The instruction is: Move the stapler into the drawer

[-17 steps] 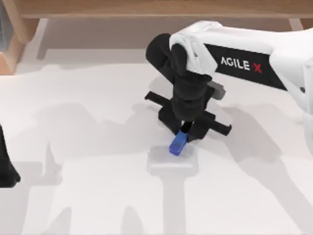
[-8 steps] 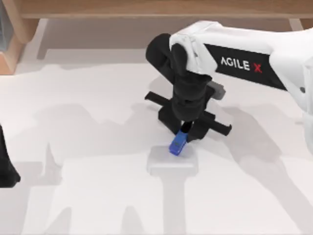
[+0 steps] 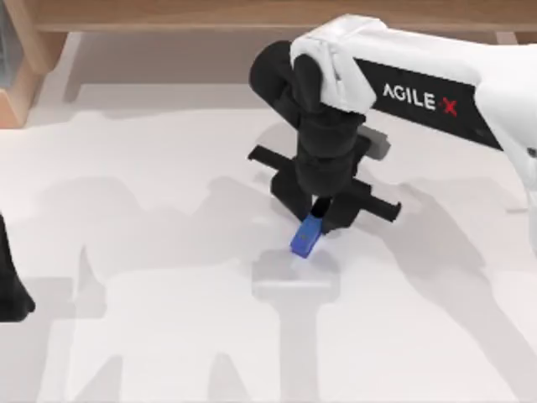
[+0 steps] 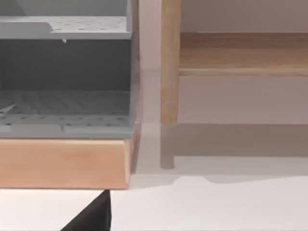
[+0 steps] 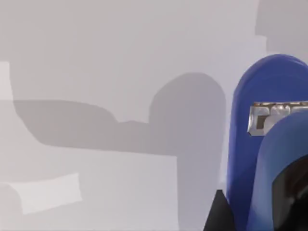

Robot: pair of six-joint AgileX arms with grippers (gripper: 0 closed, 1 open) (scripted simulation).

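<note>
The stapler (image 3: pixel 305 238) is small and bright blue, and it hangs tilted just above the white table near the middle of the top view. My right gripper (image 3: pixel 317 220) is shut on its upper end and points down from the white arm. In the right wrist view the stapler (image 5: pixel 255 159) looms close, blue with a metal strip in its slot. The drawer unit (image 4: pixel 65 103) appears in the left wrist view as grey perforated compartments on a wooden base. My left arm (image 3: pixel 8 285) is parked at the table's left edge.
A faint square shadow (image 3: pixel 295 279) lies on the table just under the stapler. A wooden frame (image 3: pixel 21 67) stands at the back left, and a wooden rail (image 3: pixel 268 13) runs along the back. A wooden post (image 4: pixel 170 62) stands beside the drawer unit.
My right gripper has risen slightly and shifted toward the back with the stapler, which now hangs over the bare table. The left arm has not moved.
</note>
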